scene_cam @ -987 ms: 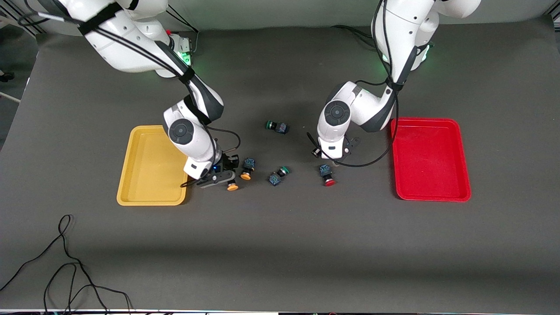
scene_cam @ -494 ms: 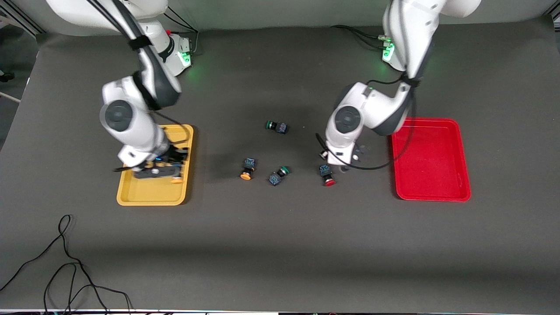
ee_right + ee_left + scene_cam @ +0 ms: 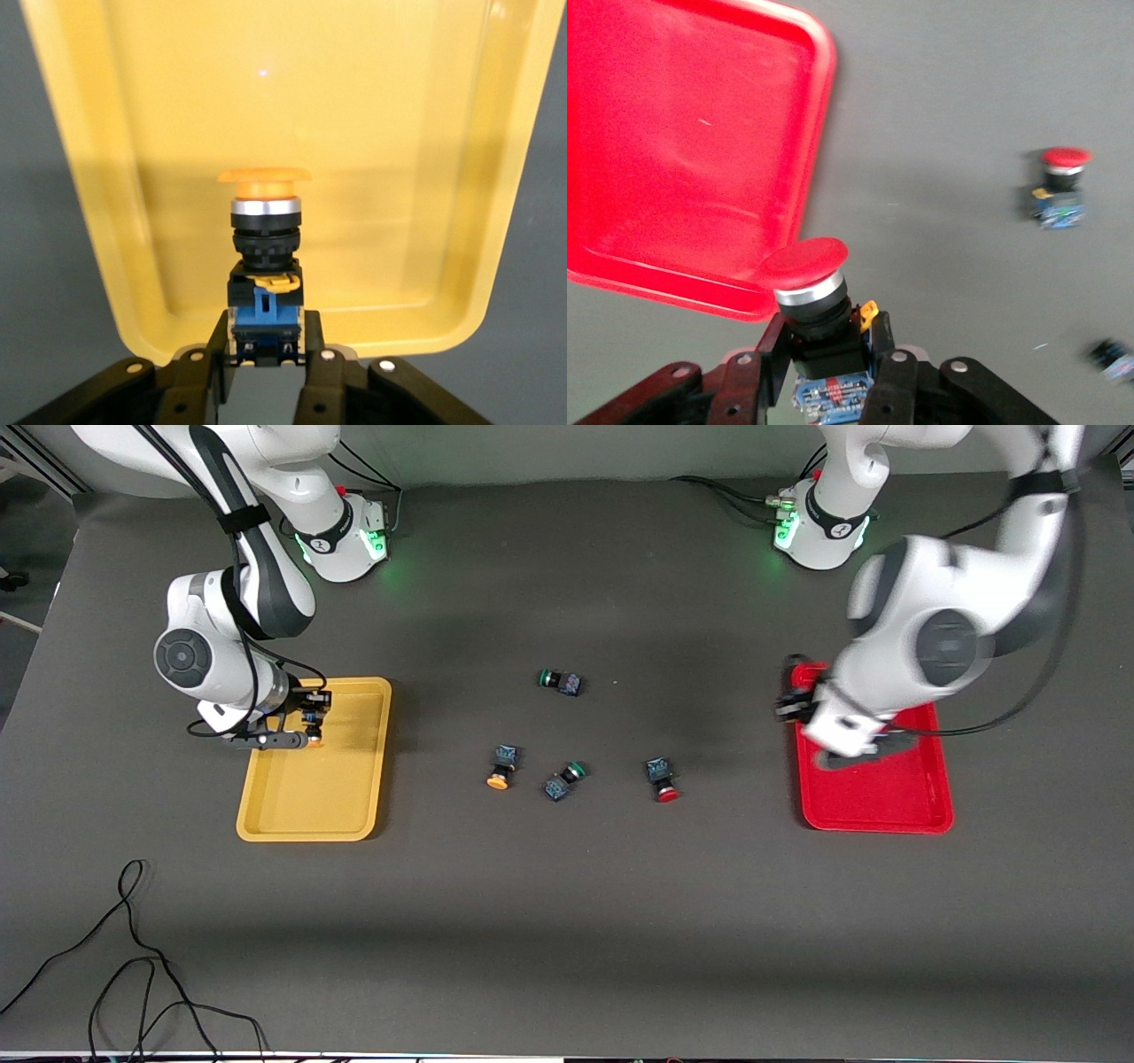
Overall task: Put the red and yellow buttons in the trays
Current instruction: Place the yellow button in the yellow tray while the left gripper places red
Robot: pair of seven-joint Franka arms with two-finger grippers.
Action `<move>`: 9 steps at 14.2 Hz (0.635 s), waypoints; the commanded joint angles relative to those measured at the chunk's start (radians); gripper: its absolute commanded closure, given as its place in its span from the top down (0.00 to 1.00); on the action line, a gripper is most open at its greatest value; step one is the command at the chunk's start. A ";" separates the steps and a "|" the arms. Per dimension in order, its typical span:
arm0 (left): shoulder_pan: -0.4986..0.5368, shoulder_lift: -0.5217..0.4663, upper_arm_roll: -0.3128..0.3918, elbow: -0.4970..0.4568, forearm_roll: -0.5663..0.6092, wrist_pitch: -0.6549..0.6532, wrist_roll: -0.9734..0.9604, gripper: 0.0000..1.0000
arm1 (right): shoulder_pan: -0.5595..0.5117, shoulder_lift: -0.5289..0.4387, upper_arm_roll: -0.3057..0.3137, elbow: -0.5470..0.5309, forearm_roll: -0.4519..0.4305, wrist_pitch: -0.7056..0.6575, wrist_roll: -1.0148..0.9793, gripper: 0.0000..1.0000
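On the dark surface (image 3: 567, 921) I now have both arms swung out from the middle: right tool (image 3: 266, 354) grips a yellow button (image 3: 263, 257) over the yellow tray (image 3: 350, 797), left tool (image 3: 833, 372) a red button (image 3: 811, 292) at the red tray (image 3: 921, 797) rim; drops come next.

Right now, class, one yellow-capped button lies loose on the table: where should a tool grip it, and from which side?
Probably from above, closing across the black body of the loose yellow button, between its cap and its blue-grey back. It lies on its side with open table around it, the green button beside it but apart.
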State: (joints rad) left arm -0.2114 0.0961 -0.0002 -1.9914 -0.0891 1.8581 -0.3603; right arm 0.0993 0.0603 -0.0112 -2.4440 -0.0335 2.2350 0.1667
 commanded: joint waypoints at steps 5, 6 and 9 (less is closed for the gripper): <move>0.150 0.029 -0.011 -0.309 0.121 0.428 0.244 0.08 | 0.019 -0.017 -0.006 0.046 0.035 0.002 0.019 1.00; 0.149 0.062 -0.011 -0.349 0.124 0.519 0.263 0.08 | 0.022 -0.005 0.011 0.090 0.056 0.000 0.039 1.00; 0.147 0.180 -0.011 -0.391 0.127 0.709 0.290 0.12 | 0.023 0.140 0.138 0.323 0.190 0.000 0.159 1.00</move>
State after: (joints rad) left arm -0.0595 0.2258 -0.0116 -2.3662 0.0231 2.4866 -0.0944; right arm 0.1123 0.0749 0.0597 -2.2931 0.0962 2.2460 0.2272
